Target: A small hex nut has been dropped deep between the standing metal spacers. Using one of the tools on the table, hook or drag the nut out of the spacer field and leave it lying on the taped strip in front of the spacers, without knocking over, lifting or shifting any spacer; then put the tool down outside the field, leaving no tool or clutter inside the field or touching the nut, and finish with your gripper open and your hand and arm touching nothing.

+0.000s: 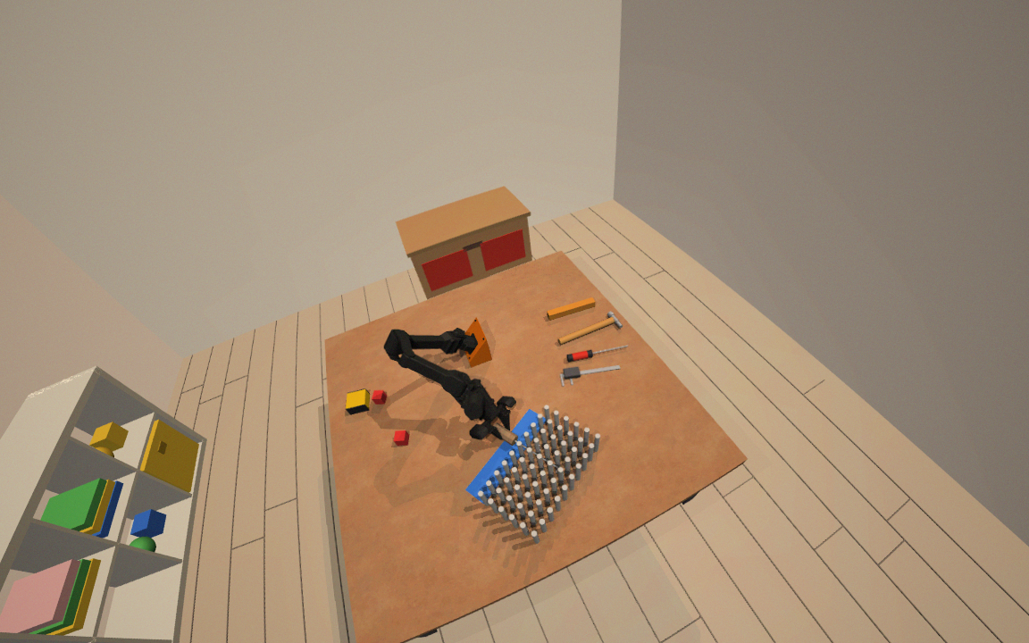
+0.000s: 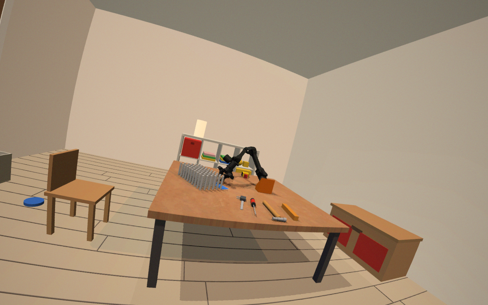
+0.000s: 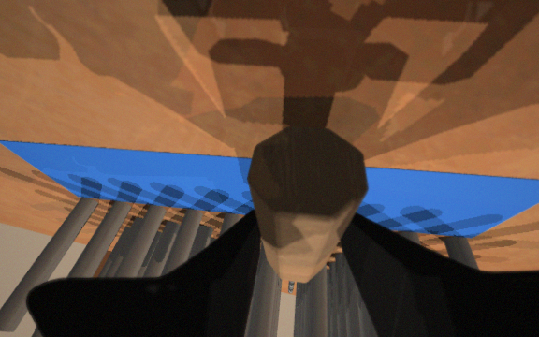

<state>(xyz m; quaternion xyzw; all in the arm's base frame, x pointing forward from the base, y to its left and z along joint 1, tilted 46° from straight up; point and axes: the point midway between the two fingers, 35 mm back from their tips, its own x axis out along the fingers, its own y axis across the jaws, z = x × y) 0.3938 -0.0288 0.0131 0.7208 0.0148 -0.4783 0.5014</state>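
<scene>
My gripper (image 1: 503,430) (image 2: 224,175) (image 3: 298,216) is shut on a wooden tool handle (image 1: 509,435) (image 3: 308,178), over the blue taped strip (image 1: 490,470) (image 2: 223,187) (image 3: 110,161). The handle points at the standing grey spacers (image 1: 536,537) (image 2: 202,181) (image 3: 143,243). In the wrist view a small grey metal bit (image 3: 291,286) shows past the handle, between spacers. It looks like part of the tool. The rest of the tool is hidden. The spacers that show stand upright. I cannot make out the hex nut. A caliper (image 1: 572,372) (image 2: 242,198), screwdriver (image 1: 580,355) (image 2: 253,202) and hammer (image 1: 586,329) (image 2: 270,208) lie aside.
An orange bar (image 1: 571,308) (image 2: 290,211) lies beyond the hammer. An orange wedge (image 1: 481,353) (image 2: 264,185) stands at the arm's base. Two red cubes (image 1: 400,437) (image 1: 378,396) and a yellow block (image 1: 357,399) are on the opposite side of the table from the tools.
</scene>
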